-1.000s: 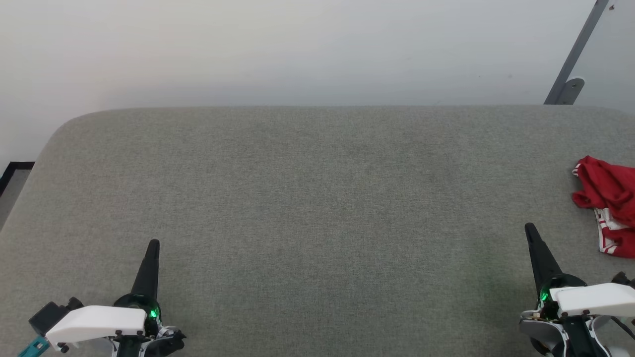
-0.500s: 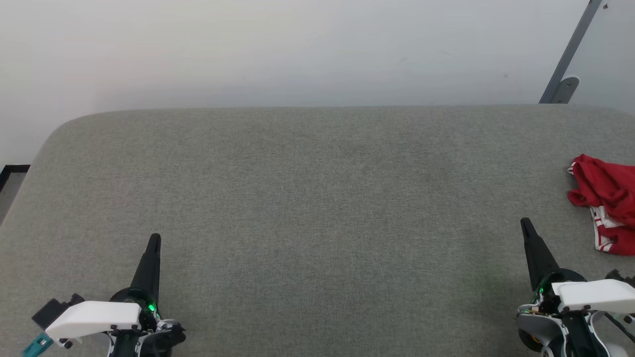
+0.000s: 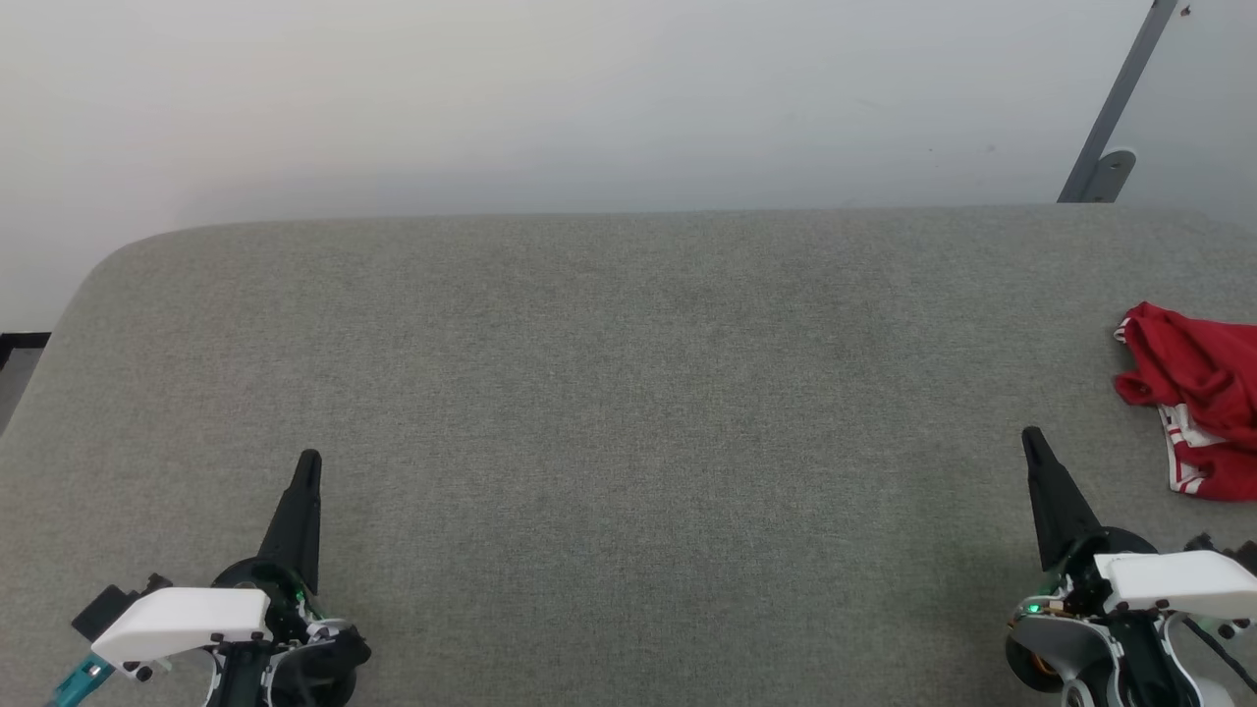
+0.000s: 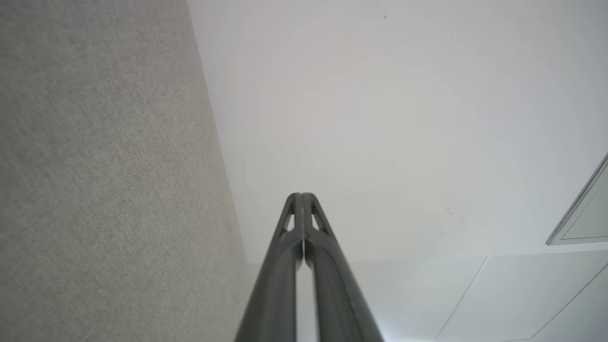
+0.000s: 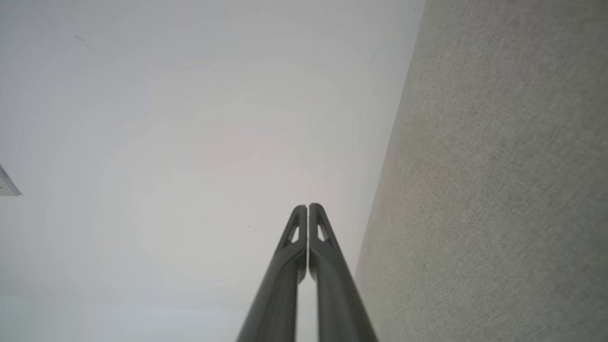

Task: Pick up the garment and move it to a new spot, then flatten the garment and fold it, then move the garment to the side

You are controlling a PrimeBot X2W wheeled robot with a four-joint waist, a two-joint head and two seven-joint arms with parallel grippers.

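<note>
jersey (image 3: 1193, 393): bunched, neither flat nor folded, right edge of frame on grey desk (image 3: 628, 393) | left claw (image 3: 308, 460): closed, empty, lower left | right claw (image 3: 1029, 434): closed, empty, lower right, apart from jersey | judged outstanding: flattening, folding

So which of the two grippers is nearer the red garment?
The right gripper, at the head view's lower right: the garment lies just beyond it, to its right. The left gripper is at the opposite lower corner.
</note>
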